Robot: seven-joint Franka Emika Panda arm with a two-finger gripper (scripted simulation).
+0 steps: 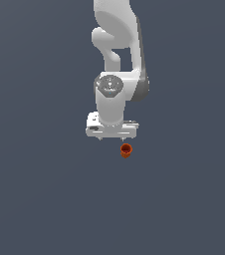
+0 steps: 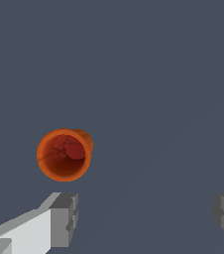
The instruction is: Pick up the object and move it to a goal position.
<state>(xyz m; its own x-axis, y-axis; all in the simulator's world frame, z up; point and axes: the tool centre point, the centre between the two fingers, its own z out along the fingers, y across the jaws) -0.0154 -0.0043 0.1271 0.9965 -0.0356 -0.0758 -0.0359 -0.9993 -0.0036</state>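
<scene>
Tool [image 1: 112, 139] open above orange-red cup [image 1: 126, 150]; cup outside jaws, unmarked.

even, dim, flat rendered light, no cast shadows or glare, slightly soft, pixelated edges.

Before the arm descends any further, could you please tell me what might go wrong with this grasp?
1. The orange-red cup lies outside the open tool's gap, beside one finger; descending straight could land that finger on it or knock it away.
2. In the exterior view the cup looks tiny, so closing slightly off-centre could miss.
</scene>
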